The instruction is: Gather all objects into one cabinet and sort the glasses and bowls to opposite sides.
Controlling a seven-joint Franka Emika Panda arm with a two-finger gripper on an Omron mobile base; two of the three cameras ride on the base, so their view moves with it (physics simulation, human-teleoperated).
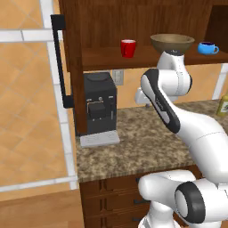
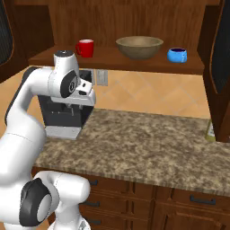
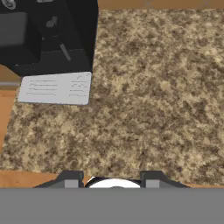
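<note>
Above the speckled granite counter (image 2: 148,139) the dark brown wall cabinet (image 1: 147,26) stands open, its door (image 1: 71,67) swung out to the left with the long black bar handle (image 1: 59,62) running down its outer face. On the cabinet's single shelf (image 2: 112,63) three things sit in a row, well apart from one another: the wide wooden bowl (image 2: 139,46) in the middle, close to the shelf's front edge, the red cup (image 2: 85,47) toward the left end, and the blue mug (image 2: 178,55) toward the right end, near the cabinet's right wall. Bare shelf shows between each pair, with more of it between cup and bowl in the left base view. Below, the counter is open granite across its middle and right, running to a straight front edge over the drawers (image 2: 193,200). A black coffee machine (image 1: 99,104) stands at the counter's left end against the back wall, its grey drip tray (image 1: 99,140) reaching forward onto the stone; the tray's near edge stops well short of the counter's front edge. A yellowish bottle (image 1: 223,103) stands partly cut off at the far right of the counter. The white arm (image 1: 178,116) rises over the counter's left half, its wrist just under the shelf's front edge beneath the bowl. The gripper (image 3: 112,180) looks straight down at the granite near the counter's front edge, its two dark fingertips (image 3: 70,179) set apart with nothing between them.
</note>
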